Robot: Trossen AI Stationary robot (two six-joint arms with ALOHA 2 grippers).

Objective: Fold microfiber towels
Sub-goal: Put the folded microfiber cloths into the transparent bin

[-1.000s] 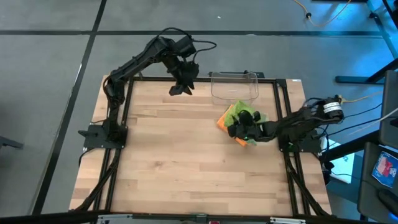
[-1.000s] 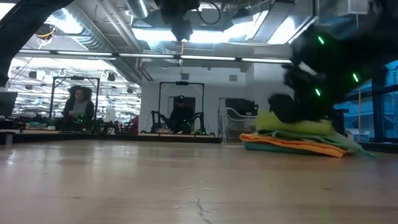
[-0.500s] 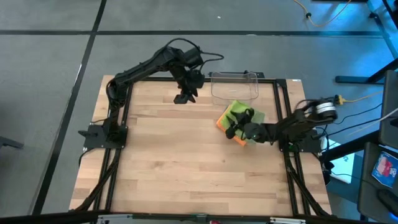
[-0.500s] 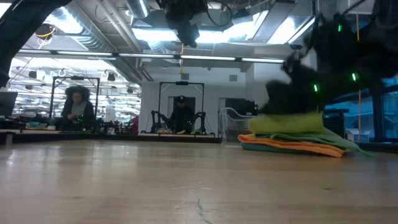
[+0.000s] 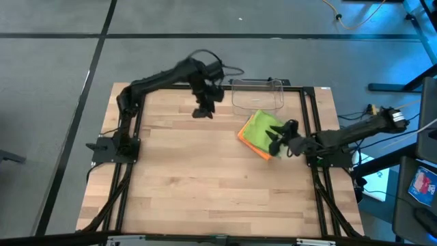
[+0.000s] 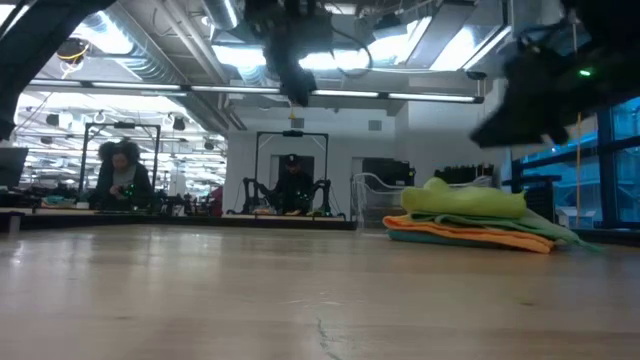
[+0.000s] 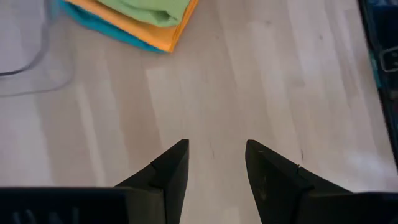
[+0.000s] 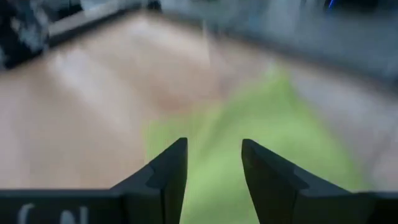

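Lying below right tool [image 5: 276, 140]: towels [image 5: 258, 130], prob. untouched

Four folded towels visible in one stack: 1 lime green [image 5: 261, 126], 1 mint green, 1 orange [image 5: 245, 137], 1 teal [image 7: 93, 25]. 1 clear bin [image 5: 257, 94], 2 robot arms, 1 wood table [image 5: 198, 178]. 2 people in bkgd.
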